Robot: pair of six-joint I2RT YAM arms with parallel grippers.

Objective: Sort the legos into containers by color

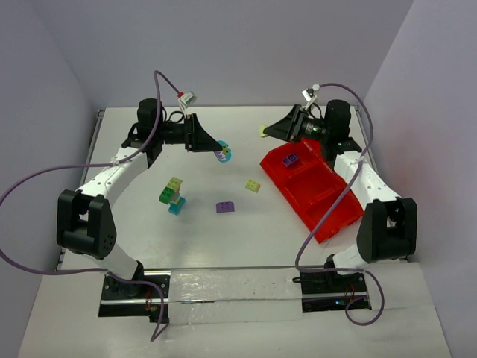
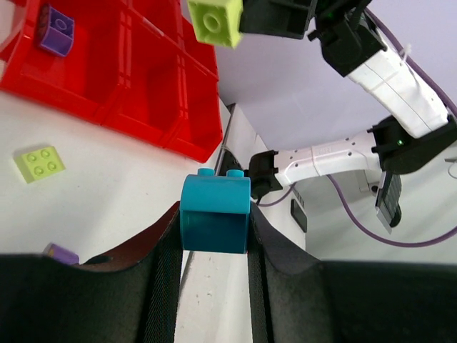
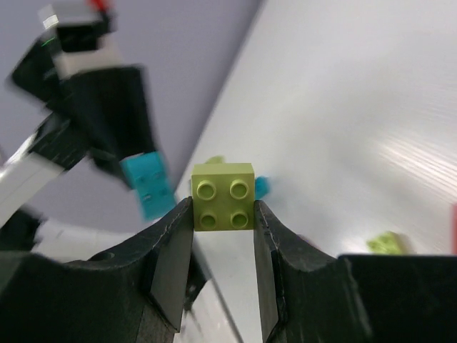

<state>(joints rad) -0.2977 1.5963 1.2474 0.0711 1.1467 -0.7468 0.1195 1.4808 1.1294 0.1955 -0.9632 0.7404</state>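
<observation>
My left gripper is shut on a teal brick and holds it above the table's middle back. My right gripper is shut on a yellow-green brick and holds it in the air left of the red tray. A purple brick lies in the tray's far compartment. On the table lie a pale yellow brick, a purple brick and a short stack of green, yellow and teal bricks.
The red tray lies slantwise at the right, beside the right arm. The two grippers face each other at the back, a short way apart. Purple cables loop beside both arms.
</observation>
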